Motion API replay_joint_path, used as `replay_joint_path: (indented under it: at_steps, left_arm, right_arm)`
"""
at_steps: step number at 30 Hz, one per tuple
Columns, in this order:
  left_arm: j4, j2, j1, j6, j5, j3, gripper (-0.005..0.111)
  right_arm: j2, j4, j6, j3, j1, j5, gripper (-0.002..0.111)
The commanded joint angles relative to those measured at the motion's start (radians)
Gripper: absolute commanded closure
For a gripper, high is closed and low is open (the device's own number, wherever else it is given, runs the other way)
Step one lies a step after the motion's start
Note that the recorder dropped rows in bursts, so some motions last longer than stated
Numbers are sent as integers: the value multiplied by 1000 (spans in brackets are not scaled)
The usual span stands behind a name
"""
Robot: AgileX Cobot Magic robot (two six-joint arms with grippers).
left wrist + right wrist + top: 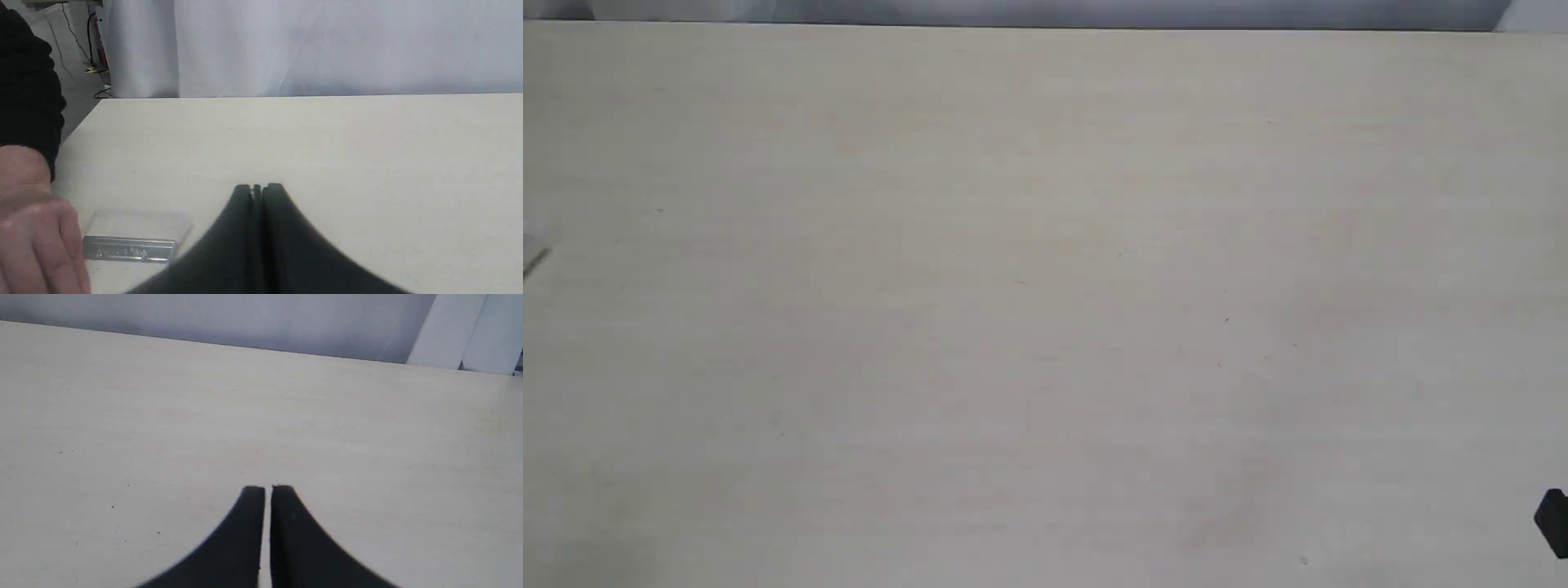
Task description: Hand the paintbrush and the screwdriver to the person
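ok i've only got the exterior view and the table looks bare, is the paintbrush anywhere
Observer: No. The left wrist view shows a clear plastic case just beside the left gripper, but no paintbrush.
Operator: anyone near it
Observer: The person's hand is right at the case's end.
Operator: either gripper holding anything
Observer: No. The left gripper and the right gripper are both closed on nothing.

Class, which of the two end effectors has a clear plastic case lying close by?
The left end effector: its wrist view shows the clear plastic case beside the person's hand. The right end effector has no case in its view.
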Motion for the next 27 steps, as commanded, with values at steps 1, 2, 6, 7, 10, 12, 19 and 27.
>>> replay_joint_path:
  at_steps: [1,2,6,7,10,12,19,27]
  left_arm:
    - [-4,-2,-8,-2,-6,2,107]
    - [-4,-2,-8,-2,-6,2,107]
    - [0,-2,-8,-2,-6,2,107]
    - [0,-2,-8,-2,-6,2,107]
    - [0,-2,-8,-2,-6,2,107]
    - [0,-2,-8,-2,-6,2,107]
    - [0,-2,-8,-2,-6,2,107]
    - [0,-2,-8,-2,-6,2,107]
  right_arm:
    - [-5,-8,-8,3,1,3,104]
    - [-5,-8,-8,3,1,3,104]
    - [-5,-1,-6,3,1,3,104]
    - [-5,4,-6,3,1,3,104]
    - [-5,7,-6,3,1,1,104]
    - [-5,7,-6,3,1,1,104]
    - [-5,7,-6,3,1,1,104]
    - [-5,7,-6,3,1,1,104]
